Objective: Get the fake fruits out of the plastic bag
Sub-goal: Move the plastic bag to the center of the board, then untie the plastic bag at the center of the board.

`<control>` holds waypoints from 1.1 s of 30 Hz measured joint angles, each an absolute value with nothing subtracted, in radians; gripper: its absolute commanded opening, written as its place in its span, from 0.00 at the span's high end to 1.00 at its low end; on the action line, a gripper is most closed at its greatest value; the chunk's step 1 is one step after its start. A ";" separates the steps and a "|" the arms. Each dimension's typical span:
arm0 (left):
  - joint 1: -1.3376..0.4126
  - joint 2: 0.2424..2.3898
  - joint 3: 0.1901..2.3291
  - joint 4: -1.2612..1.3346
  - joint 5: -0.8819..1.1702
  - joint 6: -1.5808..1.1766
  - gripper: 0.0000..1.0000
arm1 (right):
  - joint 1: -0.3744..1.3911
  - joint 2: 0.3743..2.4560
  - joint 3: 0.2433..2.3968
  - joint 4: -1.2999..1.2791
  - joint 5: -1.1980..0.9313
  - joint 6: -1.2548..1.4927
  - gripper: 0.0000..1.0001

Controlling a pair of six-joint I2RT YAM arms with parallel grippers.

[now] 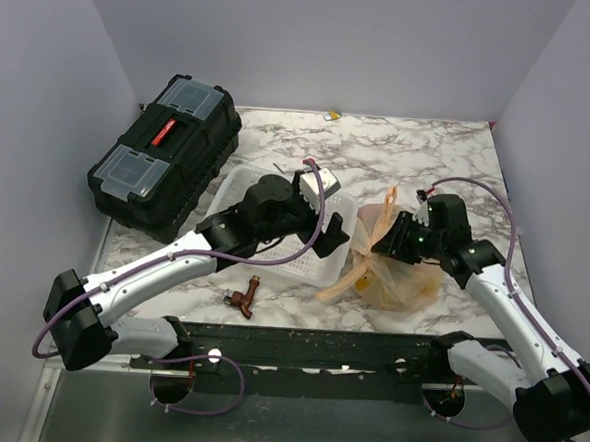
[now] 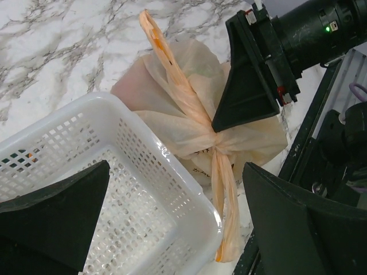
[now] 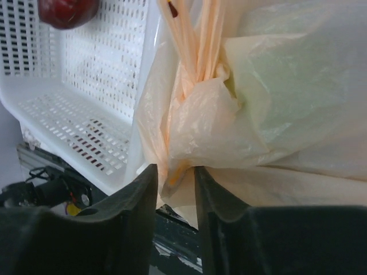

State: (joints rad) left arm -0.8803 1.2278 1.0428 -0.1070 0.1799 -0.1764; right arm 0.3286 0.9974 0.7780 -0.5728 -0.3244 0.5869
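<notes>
The plastic bag is pale peach, tied at the top, and sits on the marble table right of the white basket. A pale green shape shows through its skin; yellow and reddish shapes show through too. My right gripper is opening at the bag's gathered neck, with plastic between its fingers. My left gripper hovers wide open over the basket's right corner, next to the bag and its hanging handle. A dark red fruit shows by the basket's far wall.
The white perforated basket lies under my left arm, touching the bag. A black toolbox stands at the back left. A small brown tap-shaped object lies near the front edge. Purple walls close in the table.
</notes>
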 measured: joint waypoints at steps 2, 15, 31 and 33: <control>-0.902 1.236 1.044 -0.107 0.164 -0.160 0.02 | 0.329 0.987 0.780 -0.582 -0.289 0.603 0.53; -0.965 1.341 1.077 -0.131 0.097 -0.116 0.07 | 0.329 0.709 0.770 -0.676 -0.097 0.663 0.29; -0.965 1.444 1.203 -0.238 0.102 -0.256 0.12 | 0.372 0.916 0.741 -0.686 -0.088 0.692 0.15; -0.965 1.444 1.203 -0.238 0.104 -0.270 0.10 | 0.386 0.933 0.742 -0.686 -0.068 0.702 0.24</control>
State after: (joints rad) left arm -0.9646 1.4441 1.2034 -0.2382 0.1036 -0.2695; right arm 0.3859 0.9329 0.7422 -0.6865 -0.0681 0.7025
